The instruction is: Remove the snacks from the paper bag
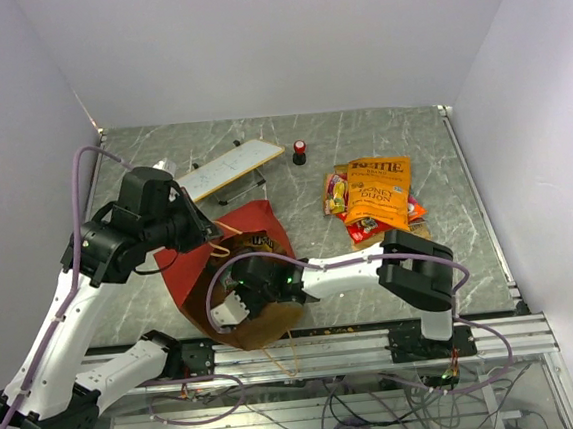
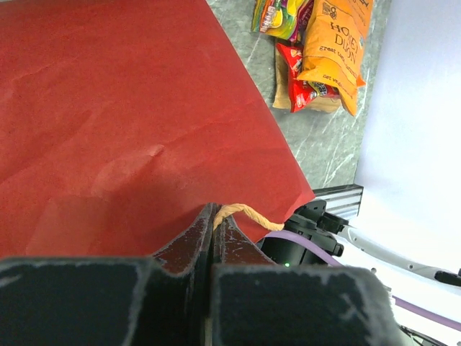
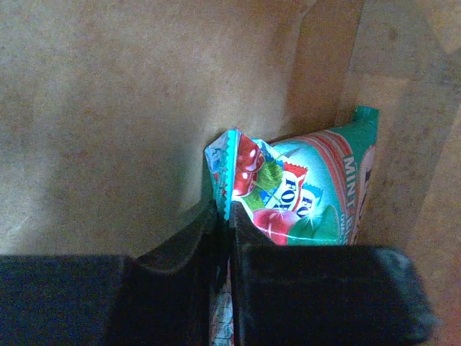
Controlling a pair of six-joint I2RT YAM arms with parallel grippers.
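Left pincer [image 2: 214, 220] — closed on the tan twisted handle [image 2: 243, 212] of the paper bag [image 2: 108, 108], whose red wall spreads ahead of it.
Right pincer [image 3: 223, 220] — inside the bag, pinched on the crimped edge of a green mint packet [image 3: 310, 194] lying just ahead.
Other snacks [image 1: 375, 195]: heaped on the table [image 1: 400, 129], well apart from both pincers.
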